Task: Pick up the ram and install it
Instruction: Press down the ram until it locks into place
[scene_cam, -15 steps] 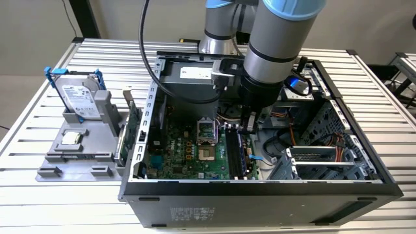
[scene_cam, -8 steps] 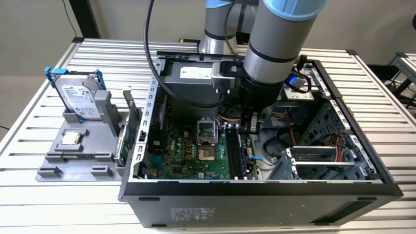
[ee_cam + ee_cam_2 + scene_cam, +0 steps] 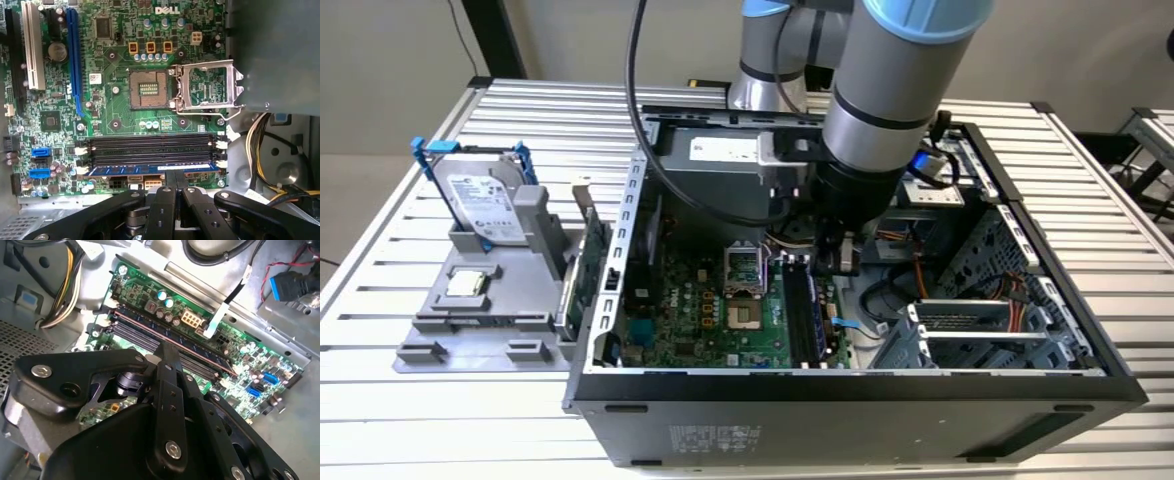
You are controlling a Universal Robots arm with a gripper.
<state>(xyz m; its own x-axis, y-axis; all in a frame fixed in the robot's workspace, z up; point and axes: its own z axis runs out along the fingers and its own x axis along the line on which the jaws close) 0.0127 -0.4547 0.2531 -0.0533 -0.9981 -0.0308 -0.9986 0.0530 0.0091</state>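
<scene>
Inside the open computer case (image 3: 1014, 230), I see the motherboard (image 3: 707, 310) with the ram (image 3: 150, 169) lying along the outermost of its black slots (image 3: 150, 147). My pincer (image 3: 174, 182) sits directly over the stick's middle, fingers drawn together, not yet touching it.

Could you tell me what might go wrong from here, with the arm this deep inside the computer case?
1. The ram sits in the motherboard's outermost slot with the end effector right over it; uneven pressure might leave one end unseated.
2. The CPU socket lies open beside the slots, so a sideways slip could damage its contacts.
3. The yellow cable bundle hangs close to the arm and might snag.
</scene>
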